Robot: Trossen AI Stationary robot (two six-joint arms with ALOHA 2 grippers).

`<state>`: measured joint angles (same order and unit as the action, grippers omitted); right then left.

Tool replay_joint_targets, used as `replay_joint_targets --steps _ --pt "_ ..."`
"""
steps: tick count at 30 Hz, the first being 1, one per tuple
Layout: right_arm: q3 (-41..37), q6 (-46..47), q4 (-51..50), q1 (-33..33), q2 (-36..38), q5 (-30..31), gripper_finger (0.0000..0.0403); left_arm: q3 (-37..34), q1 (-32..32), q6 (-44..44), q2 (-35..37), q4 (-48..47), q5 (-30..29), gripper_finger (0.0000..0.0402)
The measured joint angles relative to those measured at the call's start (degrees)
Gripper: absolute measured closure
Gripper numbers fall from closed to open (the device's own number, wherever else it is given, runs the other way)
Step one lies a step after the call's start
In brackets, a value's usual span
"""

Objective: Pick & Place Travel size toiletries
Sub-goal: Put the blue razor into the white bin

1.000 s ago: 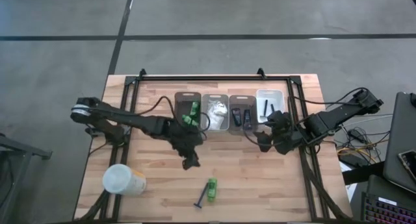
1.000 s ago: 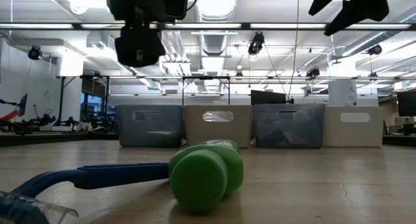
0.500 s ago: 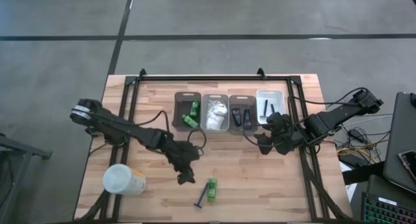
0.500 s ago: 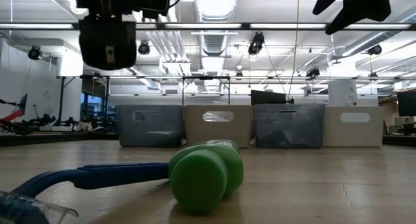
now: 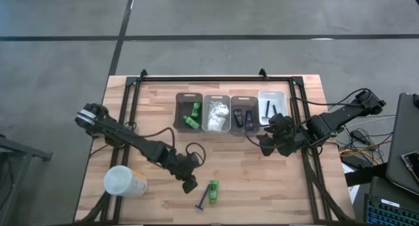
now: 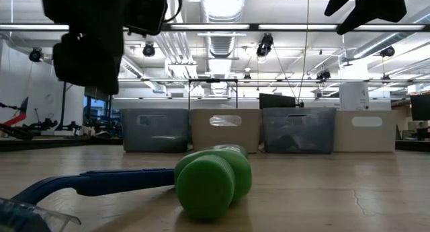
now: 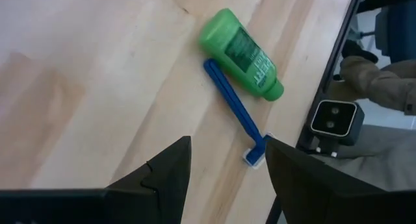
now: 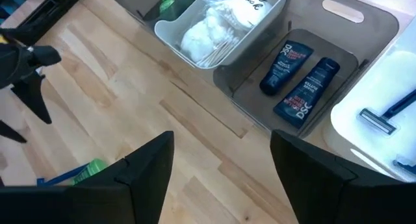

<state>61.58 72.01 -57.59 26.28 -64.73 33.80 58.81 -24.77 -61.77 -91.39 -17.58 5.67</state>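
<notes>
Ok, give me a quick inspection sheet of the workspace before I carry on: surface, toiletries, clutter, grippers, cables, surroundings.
Surface: wooden table, black frame rails along the edges.
Job's things: green bottle and blue razor lie loose side by side at the front; the four bins at the back hold green bottles, white packets, two black tubes and razors.
Clutter: large white cylinder at the front left.
Grippers: left gripper open and empty, poised over the loose bottle and razor; right gripper open and empty, near the bins.
Cables: black cables run along both arms; a bundle hangs off the table's right edge.
Surroundings: concrete floor, lab room beyond the table.
</notes>
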Motion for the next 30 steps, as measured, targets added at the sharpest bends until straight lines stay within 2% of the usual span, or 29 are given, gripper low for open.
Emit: replay_joint_targets --steps 12,21,24,30 --pt "-1.19 -0.02 -0.1 0.11 0.02 -5.28 0.016 8.54 -2.32 -0.85 -9.57 0.07 -0.87 0.02" --pt "-3.29 0.02 -0.04 0.18 0.02 -10.62 0.0127 11.57 -2.36 -5.03 -15.22 -0.3 2.36 0.02" --pt "-3.48 0.04 0.06 0.39 0.02 -10.95 0.0114 12.55 -2.49 -7.2 -17.5 -0.52 4.43 0.02" --pt "-3.52 1.53 0.32 0.5 0.02 -10.93 0.0091 17.24 -3.15 -8.63 -21.24 -3.14 4.92 0.0199"
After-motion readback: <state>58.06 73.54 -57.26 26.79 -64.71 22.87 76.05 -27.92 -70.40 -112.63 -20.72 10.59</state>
